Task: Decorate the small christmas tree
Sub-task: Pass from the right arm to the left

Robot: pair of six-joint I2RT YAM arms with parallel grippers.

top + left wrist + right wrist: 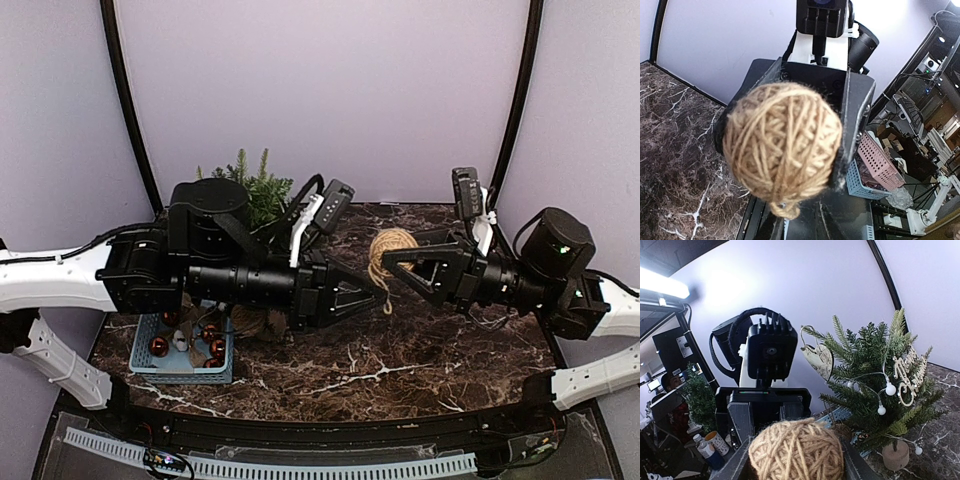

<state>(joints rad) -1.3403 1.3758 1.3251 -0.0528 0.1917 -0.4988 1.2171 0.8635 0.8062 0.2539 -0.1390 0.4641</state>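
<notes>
Dark brown marble-pattern tabletop point(420, 370) with white veins; pale lilac backdrop panels point(320, 90) behind, framed by two black curved poles point(126, 110); bright ceiling strip light point(662, 284) beyond.

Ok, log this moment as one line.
right tool: shut on twine ball | left tool: by ball's strand, grip unclear | small christmas tree: upright, lights, heart, sign | blue basket: baubles inside

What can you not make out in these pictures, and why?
Top view: the left arm hides most of the small christmas tree and part of the blue basket.
Left wrist view: the ball of twine blocks the left hand, so open or shut is unclear.
Right wrist view: the bottom edge cuts off the ball; the tree's wooden lettering is too small to read.
</notes>
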